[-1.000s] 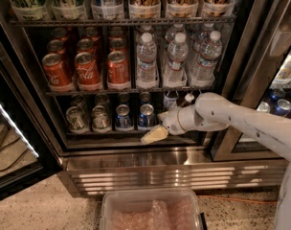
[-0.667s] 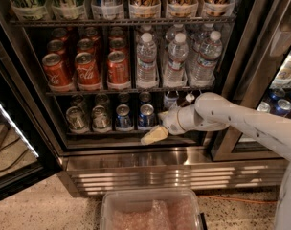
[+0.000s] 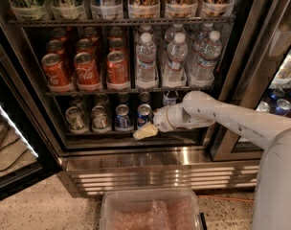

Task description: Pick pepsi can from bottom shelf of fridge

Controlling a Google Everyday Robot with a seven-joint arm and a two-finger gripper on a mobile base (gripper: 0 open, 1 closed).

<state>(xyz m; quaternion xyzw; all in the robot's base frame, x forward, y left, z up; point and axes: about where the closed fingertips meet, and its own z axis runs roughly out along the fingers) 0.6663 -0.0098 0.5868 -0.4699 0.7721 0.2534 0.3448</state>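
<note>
The fridge (image 3: pixel 150 159) stands open in front of me. Its bottom shelf (image 3: pixel 95 134) holds a row of cans. Two small blue cans stand side by side there; the pepsi can (image 3: pixel 144 114) is the right one, with another blue can (image 3: pixel 122 117) to its left. My gripper (image 3: pixel 145 131) comes in from the right on the white arm (image 3: pixel 217 116). Its cream tip sits just in front of and slightly below the pepsi can, at the shelf's front rail. I cannot see whether it touches the can.
Silver-grey cans (image 3: pixel 76 119) stand left of the blue ones. Red Coca-Cola cans (image 3: pixel 87 71) and water bottles (image 3: pixel 176 61) fill the shelf above. A clear plastic bin (image 3: pixel 150 210) lies on the floor below the steel base grille (image 3: pixel 160 178). The open door (image 3: pixel 11 128) is at left.
The arm and gripper have shifted slightly to the left, toward the pepsi can. The pepsi can has shifted slightly left; the other cans have not moved.
</note>
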